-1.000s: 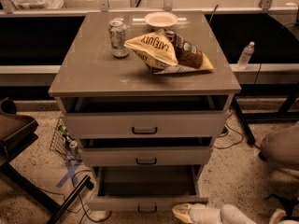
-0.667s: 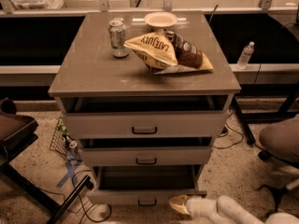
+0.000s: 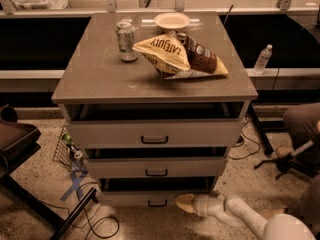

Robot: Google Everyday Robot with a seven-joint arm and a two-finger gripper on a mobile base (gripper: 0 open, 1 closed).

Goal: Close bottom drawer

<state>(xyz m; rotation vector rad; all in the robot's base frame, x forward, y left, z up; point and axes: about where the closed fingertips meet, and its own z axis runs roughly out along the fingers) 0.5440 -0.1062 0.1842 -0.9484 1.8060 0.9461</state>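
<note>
With your gripper [image 3: 186,202] (grip state I cannot tell) against the nearly shut drawer [image 3: 125,199] at bottom centre, push straight in.

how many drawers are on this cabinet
3, stacked down the cabinet front, each partly open: the top drawer, the middle drawer, and the bottom drawer. The gripper is at the bottom drawer's front, right of its handle.

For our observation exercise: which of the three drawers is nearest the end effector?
The bottom drawer, lowest of three; the end effector sits at its front, right of the handle.
</note>
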